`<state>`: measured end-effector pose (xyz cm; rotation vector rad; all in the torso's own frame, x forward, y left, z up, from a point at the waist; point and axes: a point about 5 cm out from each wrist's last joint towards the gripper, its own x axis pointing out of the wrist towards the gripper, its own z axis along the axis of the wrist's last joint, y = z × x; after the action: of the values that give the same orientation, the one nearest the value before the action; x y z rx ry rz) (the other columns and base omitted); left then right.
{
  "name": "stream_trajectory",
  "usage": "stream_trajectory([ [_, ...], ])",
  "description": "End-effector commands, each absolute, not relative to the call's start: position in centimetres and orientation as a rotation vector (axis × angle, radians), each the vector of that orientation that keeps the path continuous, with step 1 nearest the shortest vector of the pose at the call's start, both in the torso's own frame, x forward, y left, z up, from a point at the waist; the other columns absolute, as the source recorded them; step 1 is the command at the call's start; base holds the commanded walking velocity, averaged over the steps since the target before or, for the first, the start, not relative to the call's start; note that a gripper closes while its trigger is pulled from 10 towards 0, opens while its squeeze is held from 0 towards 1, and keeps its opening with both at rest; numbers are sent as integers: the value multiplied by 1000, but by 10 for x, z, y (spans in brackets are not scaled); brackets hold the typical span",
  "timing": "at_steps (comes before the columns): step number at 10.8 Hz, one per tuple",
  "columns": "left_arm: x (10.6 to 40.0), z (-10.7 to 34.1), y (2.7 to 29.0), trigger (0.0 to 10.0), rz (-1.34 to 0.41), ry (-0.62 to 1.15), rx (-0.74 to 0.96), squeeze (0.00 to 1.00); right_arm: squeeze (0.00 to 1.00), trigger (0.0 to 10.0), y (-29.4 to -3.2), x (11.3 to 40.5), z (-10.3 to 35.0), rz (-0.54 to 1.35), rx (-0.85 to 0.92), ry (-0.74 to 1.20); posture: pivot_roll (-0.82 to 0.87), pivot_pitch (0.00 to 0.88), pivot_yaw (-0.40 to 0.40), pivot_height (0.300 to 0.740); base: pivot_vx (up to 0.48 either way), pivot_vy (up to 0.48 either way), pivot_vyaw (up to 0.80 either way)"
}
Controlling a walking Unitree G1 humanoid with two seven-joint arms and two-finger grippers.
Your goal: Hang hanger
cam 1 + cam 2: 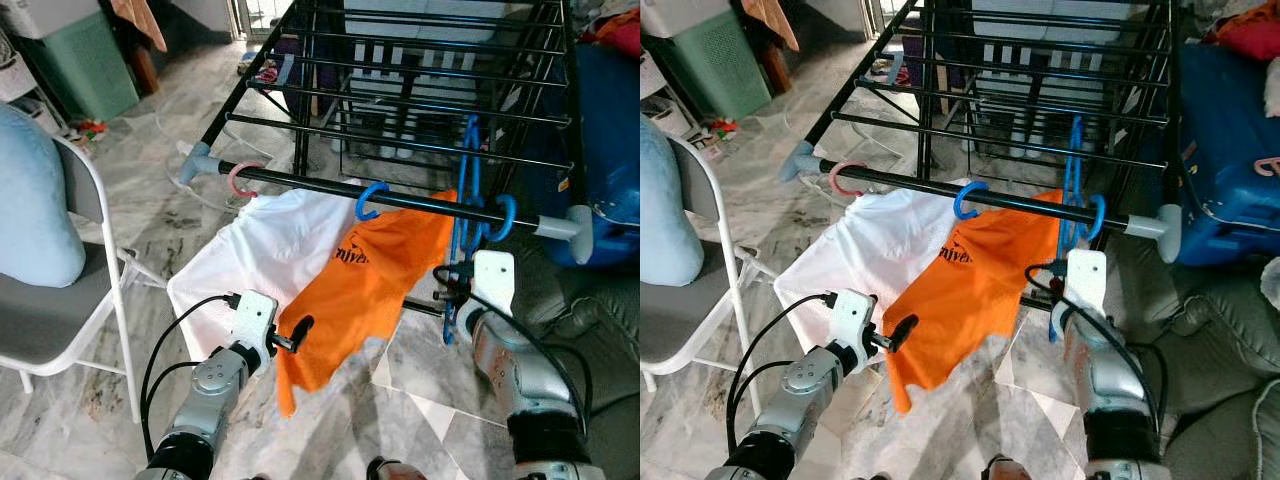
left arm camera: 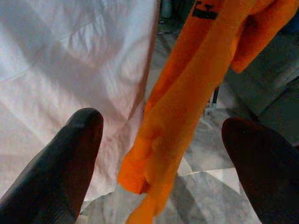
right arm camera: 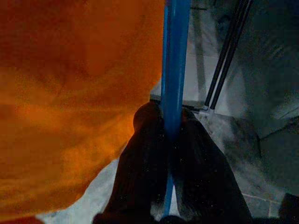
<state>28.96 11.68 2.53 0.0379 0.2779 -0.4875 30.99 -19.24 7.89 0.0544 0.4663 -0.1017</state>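
Note:
A blue hanger (image 1: 467,190) hangs bare by its hook (image 1: 503,216) near the right end of the drying rack's front rail (image 1: 420,203). My right gripper (image 3: 171,122) is shut on the hanger's lower bar, just below the rail (image 1: 1040,208). Left of it on the same rail, an orange shirt (image 1: 370,290) hangs from a second blue hook (image 1: 368,200), and a white shirt (image 1: 250,255) from a pink hook (image 1: 240,180). My left gripper (image 1: 297,334) is open with nothing in it, low in front of both shirts' hems. Its fingers (image 2: 77,158) flank the orange hem (image 2: 154,163).
A white folding chair (image 1: 70,320) with a pale blue cushion (image 1: 30,200) stands at my left. A green bin (image 1: 85,65) sits far left. At the right are a blue tub (image 1: 600,130) and a grey sofa (image 1: 600,310). The rack's upper bars (image 1: 400,90) stretch behind the rail.

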Motion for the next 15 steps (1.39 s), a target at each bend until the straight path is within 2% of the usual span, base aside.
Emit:
stream_trajectory([
  [1,290,25,119,10000,-501,292,55,0,0,10000,-189,305,69,-102,63,510,-232,105,74,740,0,0,0],
  [2,291,25,117,10000,-506,292,54,0,0,10000,-190,301,66,-104,73,513,-234,104,75,740,0,0,0],
  [3,291,25,117,10000,-510,293,54,0,596,10000,-192,300,66,-116,79,507,-237,102,75,740,0,0,0],
  [4,291,25,117,10000,-511,294,55,0,1000,10000,-194,300,67,-119,82,502,-237,100,77,740,0,0,0],
  [9,291,25,116,10000,-513,295,59,0,1000,10000,-199,298,69,-155,72,461,-233,97,78,740,0,0,0],
  [10,292,27,117,10000,-506,282,51,0,1000,10000,-198,295,75,-131,-28,381,-234,99,78,740,0,0,0],
  [11,293,30,118,10000,-493,256,53,0,1000,10000,-198,290,77,-122,-121,318,-234,101,78,740,0,0,0],
  [15,295,30,115,10000,-458,255,76,0,1000,10000,-203,266,69,-215,-115,284,-251,93,89,740,0,0,0],
])
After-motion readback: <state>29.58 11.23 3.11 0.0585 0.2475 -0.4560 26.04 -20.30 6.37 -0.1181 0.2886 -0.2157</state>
